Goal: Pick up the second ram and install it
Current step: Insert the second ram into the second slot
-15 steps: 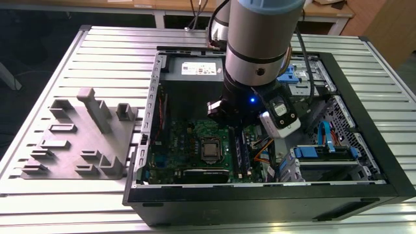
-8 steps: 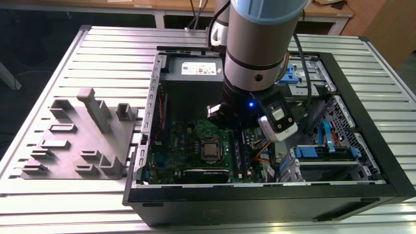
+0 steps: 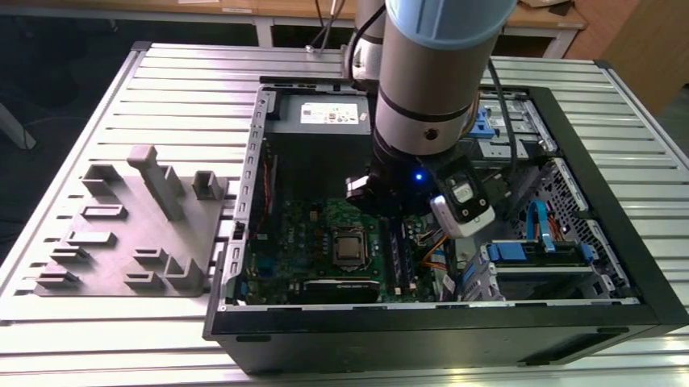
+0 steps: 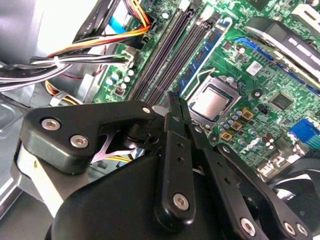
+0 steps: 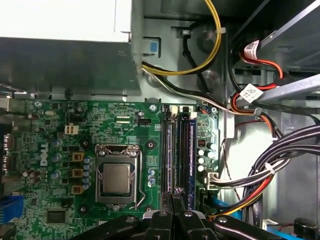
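1. Pick-up judged done: the second ram point(image 4: 200, 65) stands on edge in the slot bank of the motherboard point(image 4: 235, 75), in the slot next to the CPU socket point(image 4: 212, 102).
2. Install judged at or near its end. Cannot tell if the stick is fully clicked down, and the latch state is unclear.
3. Pincer point(image 4: 176, 100): fingers together, nothing seen between them.
4. The pincer tip sits right at the near end of the second ram. Touching or just above, cannot tell.
5. Exterior view: the arm point(image 3: 441, 72) reaches down into the open PC case point(image 3: 431, 322), above the slots. A grey rack point(image 3: 129, 242) sits on the surface point(image 3: 183, 89), well apart, toward the exterior view's left.
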Controlling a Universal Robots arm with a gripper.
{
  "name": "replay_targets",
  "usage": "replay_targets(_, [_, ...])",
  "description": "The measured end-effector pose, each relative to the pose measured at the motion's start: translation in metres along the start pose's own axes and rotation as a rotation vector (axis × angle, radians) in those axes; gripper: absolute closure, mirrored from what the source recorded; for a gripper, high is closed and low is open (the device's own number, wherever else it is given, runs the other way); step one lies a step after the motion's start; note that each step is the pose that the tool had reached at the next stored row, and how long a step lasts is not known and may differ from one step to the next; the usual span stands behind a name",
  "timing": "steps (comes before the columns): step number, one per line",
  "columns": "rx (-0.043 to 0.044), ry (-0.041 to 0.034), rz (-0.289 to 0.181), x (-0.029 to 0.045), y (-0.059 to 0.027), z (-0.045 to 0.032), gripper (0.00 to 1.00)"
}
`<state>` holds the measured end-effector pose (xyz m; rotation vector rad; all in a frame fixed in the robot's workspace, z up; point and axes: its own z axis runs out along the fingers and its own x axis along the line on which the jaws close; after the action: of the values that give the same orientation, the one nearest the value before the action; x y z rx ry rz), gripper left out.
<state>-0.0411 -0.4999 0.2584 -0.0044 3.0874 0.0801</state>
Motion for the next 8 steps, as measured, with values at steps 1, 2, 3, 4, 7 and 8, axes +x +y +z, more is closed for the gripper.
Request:
replay_targets(1, [-0.0002, -0.0001, 0.0, -0.0008, 0.0, 0.0005, 0.92])
replay_targets(2, [-0.0002, 0.0, 0.0, -0.0017, 0.0, 0.001, 0.92])
replay_targets(3, [-0.0002, -0.0001, 0.0, -0.0024, 0.0001, 0.0015, 0.92])
replay_targets(4, [-0.0002, 0.0, 0.0, -0.003, 0.0001, 0.002, 0.92])
replay_targets(7, [-0.0002, -0.0001, 0.0, -0.0037, 0.0002, 0.0051, 0.92])
replay_targets(8, [-0.0001, 0.0, 0.0, -0.0037, 0.0005, 0.0084, 0.92])
